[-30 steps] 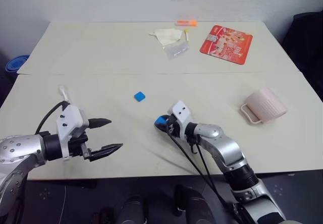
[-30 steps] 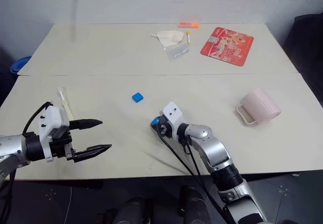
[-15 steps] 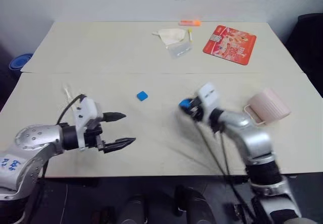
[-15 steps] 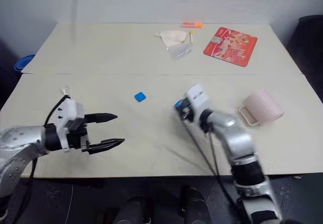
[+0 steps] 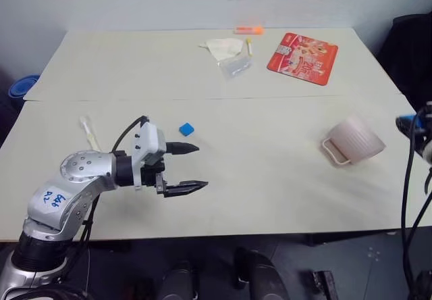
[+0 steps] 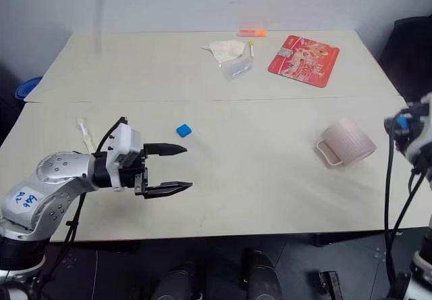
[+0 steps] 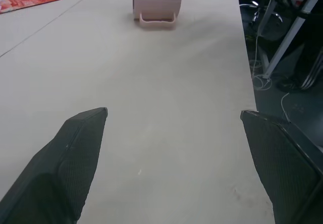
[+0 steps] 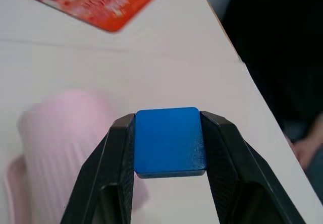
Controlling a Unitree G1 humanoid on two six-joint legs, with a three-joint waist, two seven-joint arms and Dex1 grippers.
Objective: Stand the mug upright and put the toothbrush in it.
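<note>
Our right gripper (image 8: pixel 167 148) is clamped on a blue block (image 8: pixel 169 142) — the two black fingers press its flat sides — and it hangs past the right table edge, just beside the mug (image 5: pixel 354 140). Our left gripper (image 5: pixel 191 167) floats over the front of the table (image 5: pixel 270 185) with its fingers spread wide and nothing between them, pointing toward three o'clock, at the mug far across the surface.

The mug lies on its side near the right edge, at about four o'clock from the table's middle, handle toward the front; it is not yet stood up. The toothbrush (image 5: pixel 88 130) lies flat at about nine o'clock, behind our left arm, well apart from the mug. A second small blue block (image 5: pixel 186 130) sits just beyond the left fingertips at twelve o'clock.

We judge that we are at the very start: clearing the blue blocks off the table. The next move calls for freeing the right fingers of the block (it serves no part of the task) and then taking the second blue block with the left gripper.

Compared with a second ago, our right arm has swung from the table's centre front out to the right edge, carrying the block, and the left gripper has shifted toward the centre — mug and toothbrush have not moved.
</note>
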